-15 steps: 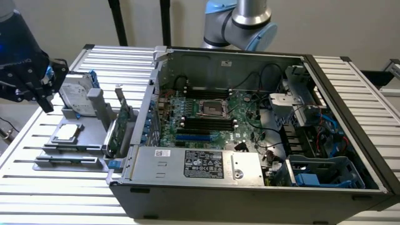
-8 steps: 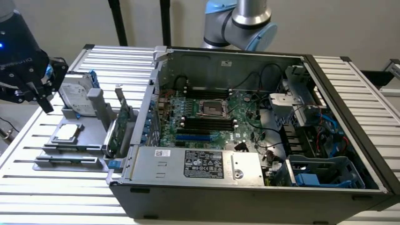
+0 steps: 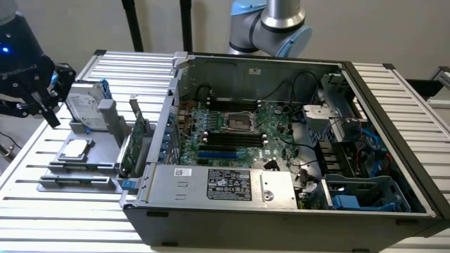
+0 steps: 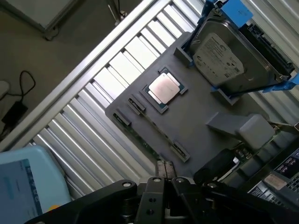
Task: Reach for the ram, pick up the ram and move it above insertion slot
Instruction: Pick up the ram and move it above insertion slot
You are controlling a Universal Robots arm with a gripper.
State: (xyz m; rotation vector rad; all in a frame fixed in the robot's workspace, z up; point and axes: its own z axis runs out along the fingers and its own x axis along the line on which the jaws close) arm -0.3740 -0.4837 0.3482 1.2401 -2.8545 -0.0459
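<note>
Reach phase, I'd say: hand (image 4: pixel 164 168) pinched together, empty, hovering above the grey tray (image 4: pixel 196 135) where the ram (image 4: pixel 142 138) sits. Grabbing it probably needs spreading and lining up lengthwise.

We see the ram (image 3: pixel 75 181) standing on edge in the front slot of the grey holder, at the exterior view's left, outside the PC case. In the wrist view the ram (image 4: pixel 144 140) shows as a thin green strip between end clips. The black insertion slots (image 3: pixel 232 139) on the motherboard lie well apart from it.
</note>
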